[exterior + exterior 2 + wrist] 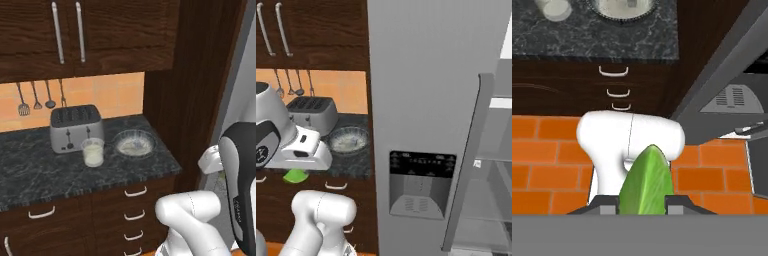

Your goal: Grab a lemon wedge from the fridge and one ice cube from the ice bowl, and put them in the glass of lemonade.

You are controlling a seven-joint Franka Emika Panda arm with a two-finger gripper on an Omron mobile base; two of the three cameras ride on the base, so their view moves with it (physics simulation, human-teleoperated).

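Between counter edge and fridge [426, 75], gripper [643, 202] clamps lemon wedge [646, 182].

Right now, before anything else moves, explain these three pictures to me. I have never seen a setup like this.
This is a simulated kitchen with a white robot arm on a driving base. Two pictures come from cameras on that base, behind the arm to its left and right. The third comes from a camera on the hand, looking along its fingers. On the dark counter stand a silver toaster, the glass of lemonade and the ice bowl. The grey fridge stands right of the counter, one door open. The hand is shut on the green lemon wedge, held above the orange tile floor.
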